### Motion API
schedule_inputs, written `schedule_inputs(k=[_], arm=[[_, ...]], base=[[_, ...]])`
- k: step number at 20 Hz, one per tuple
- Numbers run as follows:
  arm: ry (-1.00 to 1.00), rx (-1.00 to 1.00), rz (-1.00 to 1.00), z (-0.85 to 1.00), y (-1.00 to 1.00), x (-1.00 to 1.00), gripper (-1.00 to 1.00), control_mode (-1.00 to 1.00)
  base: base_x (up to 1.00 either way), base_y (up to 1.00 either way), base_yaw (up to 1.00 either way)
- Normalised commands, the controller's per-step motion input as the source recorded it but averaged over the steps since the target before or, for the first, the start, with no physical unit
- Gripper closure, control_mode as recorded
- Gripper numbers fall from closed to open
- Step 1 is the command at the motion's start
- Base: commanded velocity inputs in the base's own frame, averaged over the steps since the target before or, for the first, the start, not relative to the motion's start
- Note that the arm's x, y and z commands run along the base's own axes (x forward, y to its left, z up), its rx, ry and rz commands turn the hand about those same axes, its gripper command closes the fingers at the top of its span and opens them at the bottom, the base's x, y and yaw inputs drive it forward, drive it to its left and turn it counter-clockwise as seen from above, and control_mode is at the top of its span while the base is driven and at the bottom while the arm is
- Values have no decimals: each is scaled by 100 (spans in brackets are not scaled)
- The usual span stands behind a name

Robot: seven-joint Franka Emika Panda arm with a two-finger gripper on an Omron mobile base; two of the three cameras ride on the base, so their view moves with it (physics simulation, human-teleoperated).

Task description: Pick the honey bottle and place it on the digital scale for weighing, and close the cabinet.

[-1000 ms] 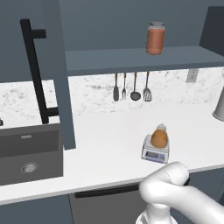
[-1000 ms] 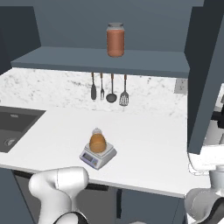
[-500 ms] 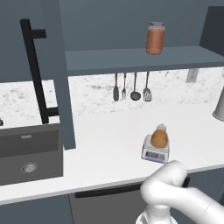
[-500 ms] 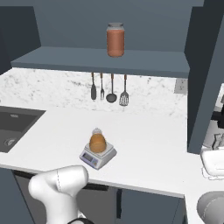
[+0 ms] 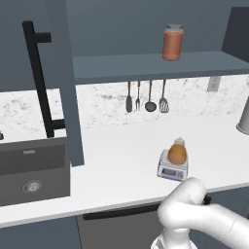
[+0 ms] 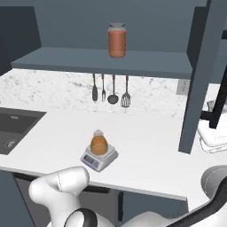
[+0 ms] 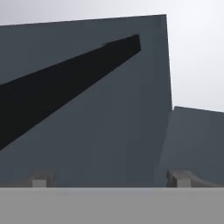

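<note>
- Honey bottle [image 5: 177,153]: sitting upright on the digital scale [image 5: 172,169], lower right of centre in the left base view; placement looks done.
- Cabinet [image 6: 200,80]: doors standing open; a rigid, hinged slab, likely swinging lightly.
- Hold point: pushing the flat door face [image 7: 87,113] or hooking the black bar handle [image 7: 65,92].
- End effector [image 7: 111,179]: fingers spread wide, gripping nothing, facing the door closely.
- Table [image 5: 121,160]: carrying the scale.
</note>
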Motion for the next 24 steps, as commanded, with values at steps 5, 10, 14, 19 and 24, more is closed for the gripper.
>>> schedule_inputs(k=[5, 10, 14, 19, 24], arm=[[1, -29, 0, 56, 92, 0, -100, -100], [8, -43, -3, 6, 100, 40, -100, -100], [7, -36, -10, -2, 100, 88, -100, -100], [0, -23, -21, -28, 100, 100, -100, -100], [0, -14, -20, -29, 99, 100, -100, -100]], base=[[0, 0, 0], [0, 0, 0], [0, 0, 0], [0, 0, 0], [0, 0, 0]])
